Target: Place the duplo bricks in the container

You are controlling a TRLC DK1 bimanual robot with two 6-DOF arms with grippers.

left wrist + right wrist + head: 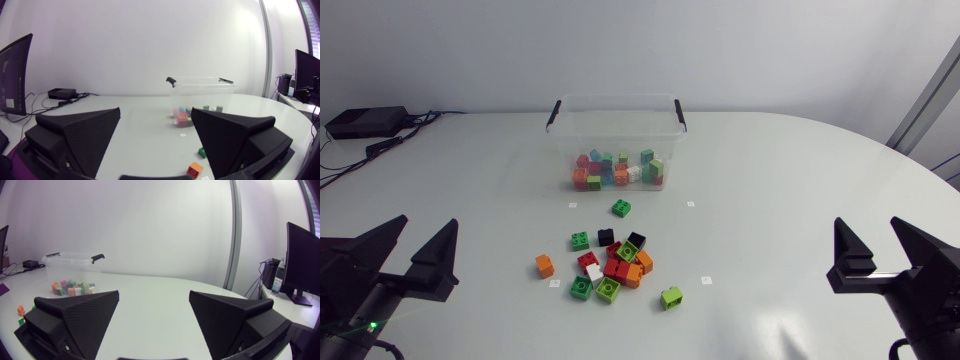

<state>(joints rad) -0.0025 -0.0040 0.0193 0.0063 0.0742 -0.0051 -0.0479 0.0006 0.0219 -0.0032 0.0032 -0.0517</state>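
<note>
The left gripper sits released, its two fingers spread wide with nothing between them, at about 8 o'clock on the table as seen from above. The right gripper is likewise released and bare, fingers well apart, at about 4 o'clock. Both are well apart from every brick.

The container, a clear tub with a black handle at each end, stands upright at 12 o'clock from the table's middle. Mixed bricks in red, orange, green, teal and white lie on its floor.

The pile of loose pieces lies on the table at 6 o'clock from the container. It holds red, orange, green, black and one white, loosely grouped, only some touching one another. From the pile, a green brick lies alone at 12 o'clock, nearer the container than the pile. An orange brick lies apart at 9 o'clock, and a lime brick lies apart at 4 o'clock.

Small white tags lie flat around the pile. A black box with cables sits at 10 o'clock on the far edge.

In the left wrist view the container stands ahead of the spread fingers. In the right wrist view it stands ahead, out past one finger.
</note>
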